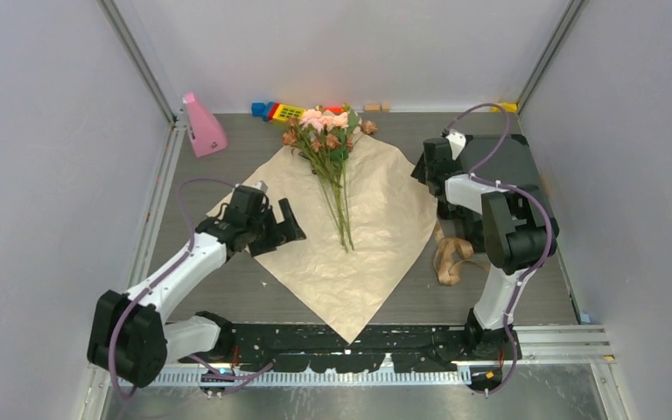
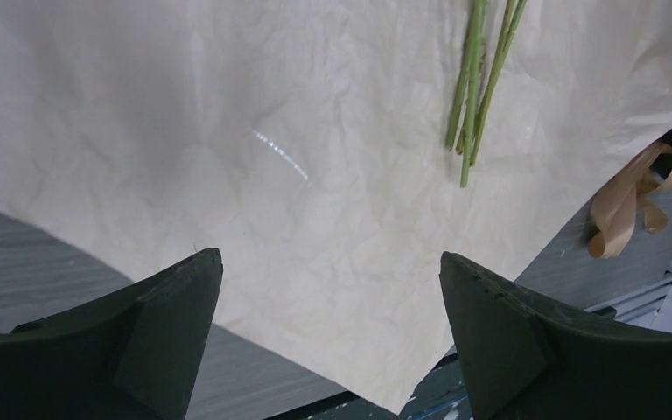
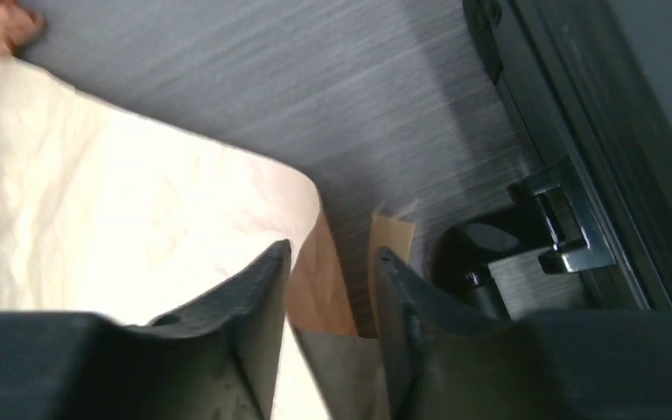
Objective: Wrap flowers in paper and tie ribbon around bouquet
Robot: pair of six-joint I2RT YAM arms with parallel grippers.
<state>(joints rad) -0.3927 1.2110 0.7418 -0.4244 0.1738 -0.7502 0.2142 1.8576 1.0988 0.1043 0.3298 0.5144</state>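
Paper: we see a large crinkled sheet, pale beige face up [image 1: 367, 236], lying as a diamond on the grey table [image 1: 227, 297]. One corner points at the arm bases and the opposite one lies under the blooms.
Flowers: the bunch of small pink and brownish-red roses with green leaves [image 1: 331, 140] lies on the far half of the sheet.
Axis: the bunch's long axis follows the sheet's far-to-near diagonal. Heads are at the far end, and the thin green stems [image 2: 472, 96] end near the sheet's middle.
Ribbon: the shiny tan satin strip [image 1: 451, 258] lies looped on the table just off the sheet's right edge.
Left gripper: it [image 2: 331, 262] hovers over the left part of the sheet, jaws spread wide and holding nothing.
Right gripper: it [image 3: 332, 254] is at the sheet's right corner, jaws only narrowly apart. The tan-brown underside shows turned up in the gap, and we cannot tell whether they pinch it.
Handling, paper: we judge it light, thin and easily creased, likely to tear under a hard tug. It is best taken at a corner or edge.
Handling, flowers: we judge them light and apt to roll, and would hold the stems below the leaves.
Handling, ribbon: limp and slippery, we think, so we would take it by a loop.
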